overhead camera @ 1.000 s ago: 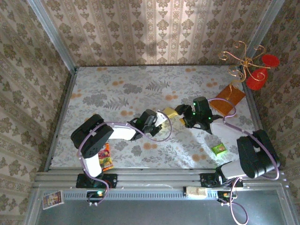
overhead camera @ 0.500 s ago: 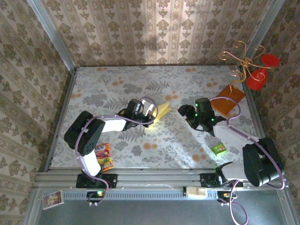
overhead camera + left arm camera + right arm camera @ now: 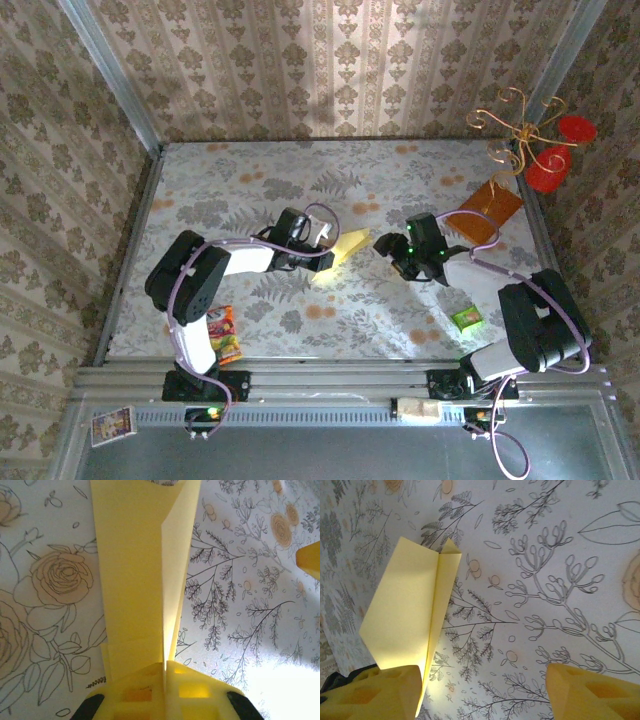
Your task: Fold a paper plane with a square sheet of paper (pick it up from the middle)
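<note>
The paper plane [image 3: 350, 243] is a pale-yellow folded dart with a centre crease, held just above the middle of the table. My left gripper [image 3: 327, 253] is shut on its tail end. In the left wrist view the plane [image 3: 135, 580] runs straight up from the closed jaws of the left gripper [image 3: 165, 666]. My right gripper [image 3: 388, 246] stands open just right of the plane's far end, not touching it. In the right wrist view the plane [image 3: 405, 615] lies beside the left finger [image 3: 375, 692] of the right gripper [image 3: 485, 695], with bare tablecloth between the fingers.
An orange-brown square board [image 3: 485, 212] lies at the back right, below a gold wire ornament with red discs [image 3: 530, 140]. A small green packet [image 3: 466, 319] sits front right and a colourful snack packet [image 3: 226, 335] front left. Patterned walls enclose the table on three sides.
The left gripper holds the plane in about the same place, and the gap to the right gripper is about the same. The right gripper stays open near the same spot.
</note>
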